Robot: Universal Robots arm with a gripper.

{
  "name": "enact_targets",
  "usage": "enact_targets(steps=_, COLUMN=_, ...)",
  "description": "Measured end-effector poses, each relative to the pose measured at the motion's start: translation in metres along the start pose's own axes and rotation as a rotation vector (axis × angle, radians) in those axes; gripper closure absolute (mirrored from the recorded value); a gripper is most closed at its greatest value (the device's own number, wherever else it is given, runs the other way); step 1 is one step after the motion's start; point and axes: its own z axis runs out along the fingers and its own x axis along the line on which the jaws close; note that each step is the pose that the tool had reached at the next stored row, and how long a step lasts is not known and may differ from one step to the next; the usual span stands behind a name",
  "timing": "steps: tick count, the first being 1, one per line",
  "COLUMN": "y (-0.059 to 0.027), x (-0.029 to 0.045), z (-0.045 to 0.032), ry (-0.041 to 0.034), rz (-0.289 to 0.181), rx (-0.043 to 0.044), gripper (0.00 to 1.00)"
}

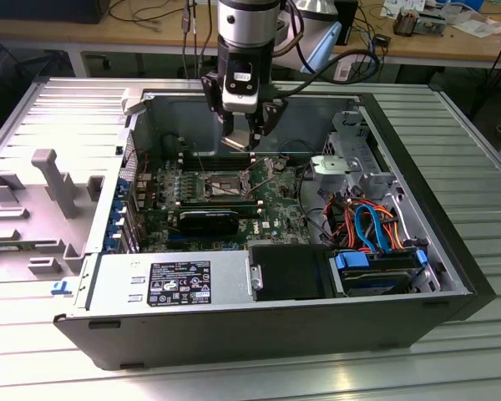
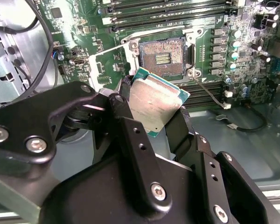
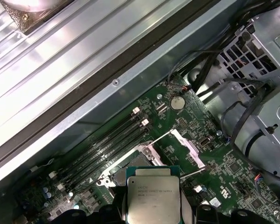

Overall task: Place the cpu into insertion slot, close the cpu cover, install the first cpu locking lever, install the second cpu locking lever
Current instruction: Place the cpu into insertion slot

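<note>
Gripping the cpu [image 2: 156, 105] by two opposite edges, the hand [image 1: 249, 140] is closed on it, above the insertion slot [image 2: 162, 57]. Chip: dull silver top w/ green rim. Cpu cover [image 3: 187, 148] is flipped open beside the socket; memory slots [image 2: 177, 9] are just beyond.

The cpu [image 2: 156, 105] between the jaws, above the motherboard [image 2: 84, 28], near the insertion slot [image 2: 162, 57] inside the case [image 1: 234, 334].

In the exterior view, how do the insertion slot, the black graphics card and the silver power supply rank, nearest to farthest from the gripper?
1. The insertion slot, just under the gripper.
2. The black graphics card, beside the slot, toward the camera.
3. The silver power supply, at the case wall nearest the camera.
</note>
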Motion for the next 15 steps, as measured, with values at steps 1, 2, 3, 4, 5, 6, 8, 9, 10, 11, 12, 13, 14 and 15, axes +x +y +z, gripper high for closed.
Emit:
enact_targets(steps=1, y=0.0000, x=0.0000, z=0.0001, ry=-0.0001, rz=0.004, rx=-0.0001, gripper=0.46)
enact_targets(steps=2, y=0.0000, x=0.0000, z=0.0002, ry=-0.0004, rz=0.015, rx=-0.0002, gripper=0.46)
enact_targets(steps=3, y=0.0000, x=0.0000, z=0.0003, ry=-0.0007, rz=0.024, rx=-0.0004, gripper=0.46)
enact_targets(steps=4, y=0.0000, x=0.0000, z=0.0004, ry=-0.0009, rz=0.030, rx=-0.0004, gripper=0.46)
enact_targets(steps=5, y=0.0000, x=0.0000, z=0.0004, ry=-0.0010, rz=0.033, rx=-0.0004, gripper=0.46)
enact_targets(steps=6, y=0.0000, x=0.0000, z=0.0005, ry=-0.0012, rz=0.038, rx=-0.0005, gripper=0.46)
enact_targets(steps=8, y=0.0000, x=0.0000, z=0.0006, ry=-0.0015, rz=0.045, rx=-0.0005, gripper=0.46)
enact_targets(steps=9, y=0.0000, x=0.0000, z=0.0007, ry=-0.0018, rz=0.051, rx=-0.0006, gripper=0.46)
enact_targets(steps=10, y=0.0000, x=0.0000, z=0.0007, ry=-0.0020, rz=0.055, rx=-0.0005, gripper=0.46)
enact_targets(steps=11, y=0.0000, x=0.0000, z=0.0007, ry=-0.0021, rz=0.059, rx=-0.0005, gripper=0.46)
enact_targets(steps=12, y=0.0000, x=0.0000, z=0.0008, ry=-0.0023, rz=0.065, rx=-0.0007, gripper=0.46)
enact_targets(steps=13, y=0.0000, x=0.0000, z=0.0009, ry=-0.0026, rz=0.073, rx=-0.0008, gripper=0.46)
enact_targets(steps=14, y=0.0000, x=0.0000, z=0.0010, ry=-0.0030, rz=0.085, rx=-0.0009, gripper=0.46)
enact_targets(steps=15, y=0.0000, x=0.0000, z=0.0011, ry=-0.0031, rz=0.090, rx=-0.0010, gripper=0.46)
